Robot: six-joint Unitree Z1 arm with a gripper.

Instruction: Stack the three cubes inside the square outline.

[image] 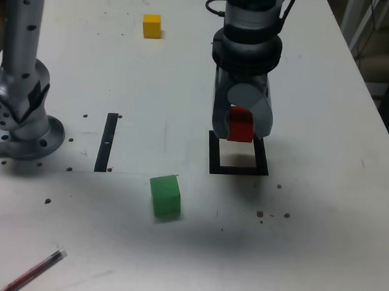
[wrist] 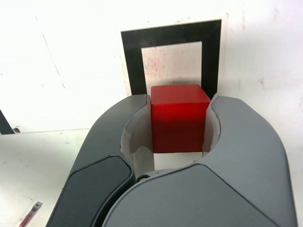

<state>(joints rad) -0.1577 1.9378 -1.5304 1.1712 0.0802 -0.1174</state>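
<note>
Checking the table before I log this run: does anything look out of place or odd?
A red pen lies at the table's near edge, bottom left in the exterior view, apart from the cubes. Small dark specks dot the surface near the square outline. Otherwise nothing stands out: the end effector holds the red cube squarely.

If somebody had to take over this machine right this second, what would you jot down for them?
Gripper: shut on the red cube, held over the square outline; it has not touched down yet.
Green cube: on the table, toward the exterior view's left of the outline.
Yellow cube: far side of the table, alone.
Done: red cube picked up and brought to the outline.
Left: release red inside the outline, then stack the other two on it.
</note>
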